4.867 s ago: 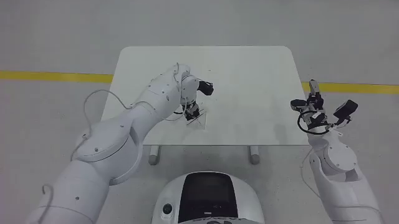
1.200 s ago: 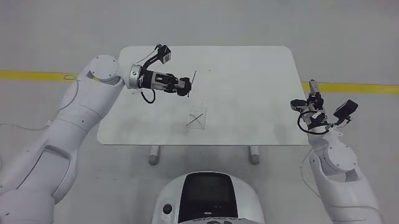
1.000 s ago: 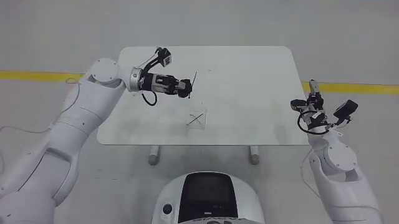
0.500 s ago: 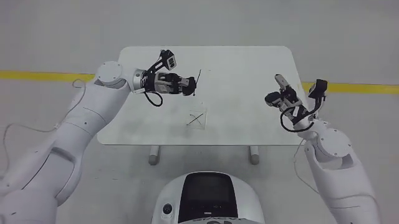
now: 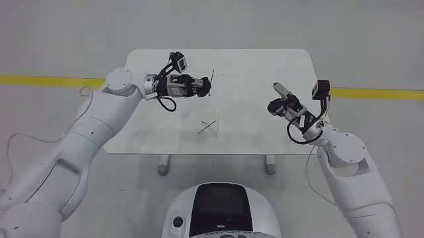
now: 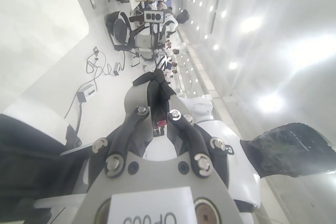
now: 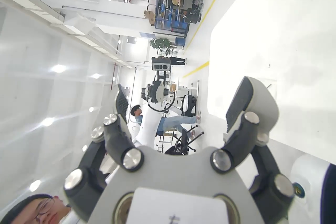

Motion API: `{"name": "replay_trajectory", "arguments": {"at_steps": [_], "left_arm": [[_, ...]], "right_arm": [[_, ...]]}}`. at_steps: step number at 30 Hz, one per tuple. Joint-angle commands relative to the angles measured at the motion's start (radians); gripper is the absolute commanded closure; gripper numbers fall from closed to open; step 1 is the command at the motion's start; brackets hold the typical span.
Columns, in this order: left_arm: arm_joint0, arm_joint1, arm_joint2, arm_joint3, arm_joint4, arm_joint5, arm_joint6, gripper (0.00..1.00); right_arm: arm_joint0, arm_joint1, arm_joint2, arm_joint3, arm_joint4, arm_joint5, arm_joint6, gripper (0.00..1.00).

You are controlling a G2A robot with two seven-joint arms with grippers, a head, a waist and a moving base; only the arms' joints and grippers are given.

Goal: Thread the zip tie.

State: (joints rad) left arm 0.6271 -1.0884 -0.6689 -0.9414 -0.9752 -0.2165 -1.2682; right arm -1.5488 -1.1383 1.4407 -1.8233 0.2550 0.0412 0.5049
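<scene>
My left gripper (image 5: 204,89) hangs above the middle of the white table (image 5: 265,65), shut on a thin black zip tie (image 5: 211,78) whose free end points away from me. In the left wrist view the dark fingertips (image 6: 151,78) pinch the zip tie (image 6: 155,57), which sticks straight out past them. My right gripper (image 5: 277,99) is over the right part of the table, turned toward the left one and some way off. Its two fingers (image 7: 242,96) stand wide apart with nothing between them.
A small clear sheet (image 5: 210,125) lies near the table's front edge with a second black zip tie (image 5: 207,126) on it. The table's right edge is close behind my right arm.
The left gripper rose from the clear sheet with the zip tie and now holds it above the table's middle. The right gripper came in from the table's right edge toward the left.
</scene>
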Motion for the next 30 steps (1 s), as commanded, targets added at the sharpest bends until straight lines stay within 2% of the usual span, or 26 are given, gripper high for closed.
{"name": "replay_trajectory", "arguments": {"at_steps": [1, 4, 12, 13, 16, 21, 26, 28, 30], "left_arm": [[0.012, -0.003, -0.008, -0.002, -0.019, 0.006, 0.031, 1.00], [0.027, -0.008, -0.013, -0.007, -0.030, 0.012, 0.082, 1.00], [0.026, -0.008, -0.012, -0.008, -0.020, 0.013, 0.086, 1.00], [0.033, -0.009, -0.016, -0.011, -0.033, 0.018, 0.102, 1.00], [0.058, -0.010, -0.029, -0.026, -0.068, 0.047, 0.143, 1.00], [0.097, -0.022, -0.049, -0.034, -0.168, 0.104, 0.211, 1.00], [0.115, -0.036, -0.048, -0.028, -0.200, 0.155, 0.282, 1.00], [0.116, -0.041, -0.046, -0.024, -0.189, 0.162, 0.317, 1.00], [0.115, -0.042, -0.046, -0.025, -0.183, 0.160, 0.322, 1.00]], "right_arm": [[0.013, -0.004, -0.033, -0.005, -0.012, -0.019, -0.010, 0.00], [0.026, -0.010, -0.085, -0.009, -0.045, -0.055, -0.031, 0.00], [0.027, -0.010, -0.087, -0.009, -0.055, -0.060, -0.036, 0.00], [0.027, -0.010, -0.087, -0.009, -0.055, -0.060, -0.036, 0.00], [0.029, -0.013, -0.113, -0.017, -0.097, -0.088, -0.058, 0.00], [0.054, -0.032, -0.222, 0.012, -0.141, -0.135, -0.139, 0.00], [0.091, -0.050, -0.285, 0.041, -0.132, -0.154, -0.216, 0.00], [0.105, -0.056, -0.302, 0.049, -0.136, -0.151, -0.243, 0.00], [0.111, -0.056, -0.306, 0.047, -0.148, -0.152, -0.242, 0.00]]}}
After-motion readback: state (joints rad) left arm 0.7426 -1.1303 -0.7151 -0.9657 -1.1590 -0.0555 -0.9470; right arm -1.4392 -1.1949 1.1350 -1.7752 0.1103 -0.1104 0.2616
